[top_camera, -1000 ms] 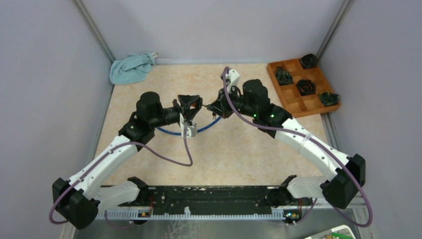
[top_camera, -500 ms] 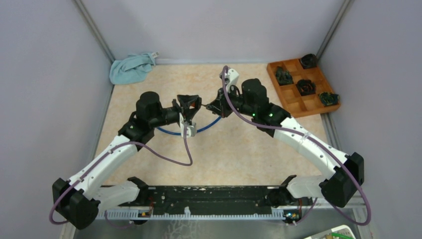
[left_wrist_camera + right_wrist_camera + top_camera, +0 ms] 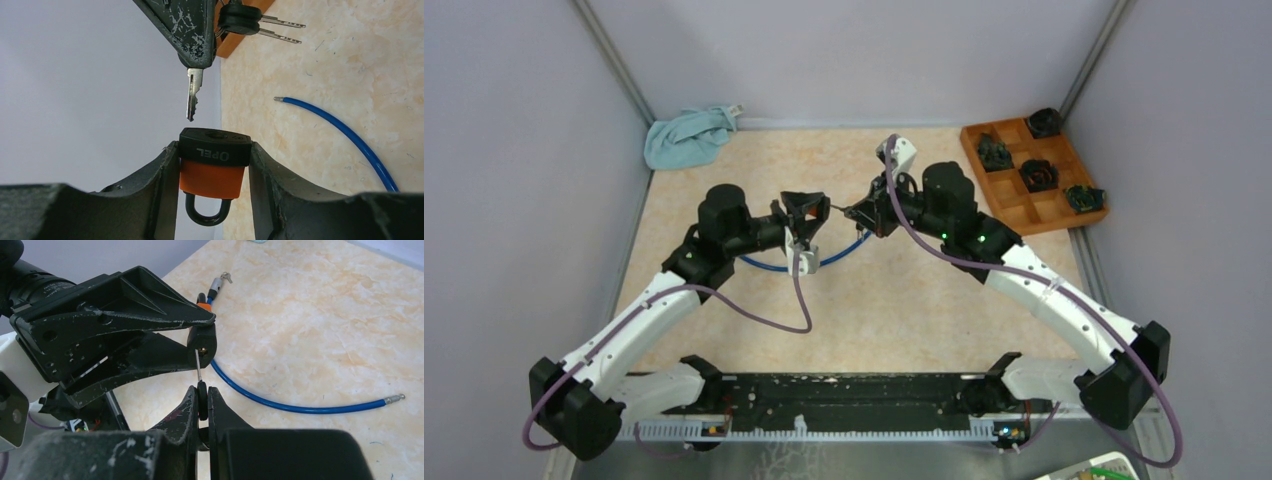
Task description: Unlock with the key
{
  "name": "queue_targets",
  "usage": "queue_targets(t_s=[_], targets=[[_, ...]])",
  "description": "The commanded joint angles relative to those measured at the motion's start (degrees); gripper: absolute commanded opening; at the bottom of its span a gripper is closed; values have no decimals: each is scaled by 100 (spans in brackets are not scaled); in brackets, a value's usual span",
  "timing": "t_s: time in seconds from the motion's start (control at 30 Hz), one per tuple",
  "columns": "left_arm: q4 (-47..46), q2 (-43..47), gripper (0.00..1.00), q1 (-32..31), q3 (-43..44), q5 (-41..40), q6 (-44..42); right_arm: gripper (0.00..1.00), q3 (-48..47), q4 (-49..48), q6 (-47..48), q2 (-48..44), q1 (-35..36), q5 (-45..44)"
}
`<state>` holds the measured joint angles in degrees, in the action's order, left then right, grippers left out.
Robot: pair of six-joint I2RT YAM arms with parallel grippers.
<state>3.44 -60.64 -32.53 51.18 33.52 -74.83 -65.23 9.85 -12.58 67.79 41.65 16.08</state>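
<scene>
Our left gripper (image 3: 215, 172) is closed on the padlock (image 3: 215, 156), one finger pressed against each side of its orange and black body. The lock's black keyway face is turned towards the other arm, and its shackle loop sits back between the fingers, closed as far as we can see. The lock is held in the air above the far half of the counter (image 3: 904, 320), about midway between its left and right edges.

Our right gripper (image 3: 202, 396) pinches the black head of the key (image 3: 193, 95), with the blade pointing at the lock. In the left wrist view the tip stops just short of the keyway face and sits a little to one side of the slot. Two spare keys (image 3: 260, 25) hang from the same ring behind the fingers.

Below the two grippers a blue cable (image 3: 345, 132) curves across the counter. It does not pass through the shackle. A wooden tray (image 3: 1034, 175) sits at the far right corner and a blue cloth (image 3: 686, 135) at the far left corner.

We judge the step in hand to be lining up the key for insertion. The next move calls for a small sideways correction, then a straight push along the blade, with the lock held firm. Only after full insertion does turning make sense.
</scene>
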Motion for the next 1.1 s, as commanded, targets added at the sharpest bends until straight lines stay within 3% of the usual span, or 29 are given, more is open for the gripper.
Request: queue_targets(t_s=[0.0,1.07], targets=[[-242,59,0,-25,156,129,26,0,-45,-225,47,-99,59,-29],[-257,95,0,-25,119,215,-94,0,-114,-430,-119,245,64,127]])
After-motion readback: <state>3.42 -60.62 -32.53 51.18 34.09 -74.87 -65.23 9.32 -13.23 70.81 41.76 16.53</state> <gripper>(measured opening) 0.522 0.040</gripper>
